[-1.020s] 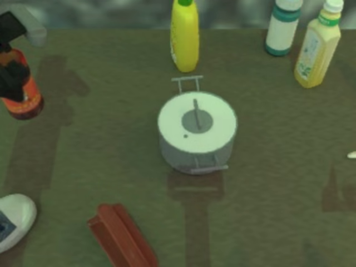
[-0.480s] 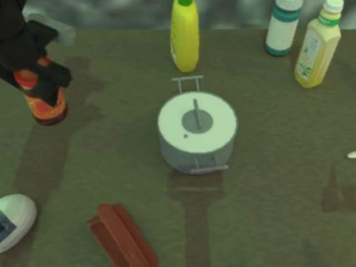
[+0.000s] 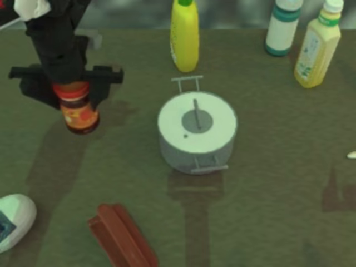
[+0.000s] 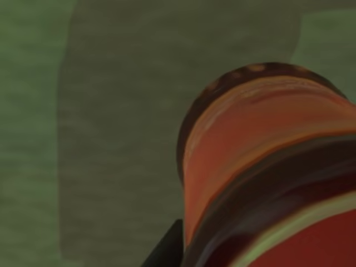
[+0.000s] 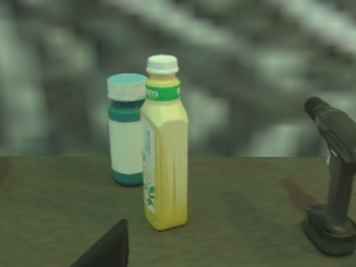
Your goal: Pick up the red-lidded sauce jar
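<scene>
The red-lidded sauce jar [image 3: 79,113] hangs above the table at the left, its red lid and black neck band just under my left gripper [image 3: 71,88], which is shut on it. The orange-red label wraps around its side, and the jar's shadow falls on the cloth beside it. The jar [image 4: 267,167] fills the lower right of the left wrist view, with one dark finger [image 4: 167,251] pressed against its side. My right arm stays parked off the right side. In the right wrist view only one finger [image 5: 108,247] of its open gripper shows, with nothing held.
A white round pot [image 3: 197,130] with wire handles sits mid-table. A tall yellow bottle [image 3: 184,36], a white-and-teal bottle [image 3: 282,25] and a pale yellow bottle [image 3: 317,47] stand along the back. Near the front lie a reddish-brown box [image 3: 119,236] and a white object [image 3: 14,219].
My left gripper has carried the jar from the table's left edge rightward and toward the middle. The right arm has not moved.
</scene>
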Controlling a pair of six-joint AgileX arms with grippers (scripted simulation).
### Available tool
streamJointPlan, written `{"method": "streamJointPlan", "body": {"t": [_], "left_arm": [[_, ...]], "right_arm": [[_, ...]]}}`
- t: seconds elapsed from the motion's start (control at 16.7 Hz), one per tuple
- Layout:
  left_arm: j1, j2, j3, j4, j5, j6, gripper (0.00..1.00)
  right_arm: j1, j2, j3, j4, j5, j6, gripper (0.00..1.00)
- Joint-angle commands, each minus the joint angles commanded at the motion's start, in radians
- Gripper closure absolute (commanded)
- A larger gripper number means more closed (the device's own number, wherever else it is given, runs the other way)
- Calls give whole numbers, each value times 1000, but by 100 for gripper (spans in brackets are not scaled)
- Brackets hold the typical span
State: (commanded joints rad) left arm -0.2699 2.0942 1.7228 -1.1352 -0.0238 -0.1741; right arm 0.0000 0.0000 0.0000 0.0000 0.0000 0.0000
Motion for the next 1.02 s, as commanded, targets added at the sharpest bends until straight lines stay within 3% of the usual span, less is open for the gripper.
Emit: {"method": "streamJointPlan", "body": {"t": [0.24, 0.6, 1.02], "left_arm": [[-39, 0, -22, 24, -15, -122, 100], [-36, -2, -24, 27, -14, -122, 100], [-35, 62, -126, 192, -15, -119, 100]], "right_arm": [[0, 0, 0, 0, 0, 0, 0], [0, 0, 0, 0, 0, 0, 0], [0, 0, 0, 0, 0, 0, 0]]}}
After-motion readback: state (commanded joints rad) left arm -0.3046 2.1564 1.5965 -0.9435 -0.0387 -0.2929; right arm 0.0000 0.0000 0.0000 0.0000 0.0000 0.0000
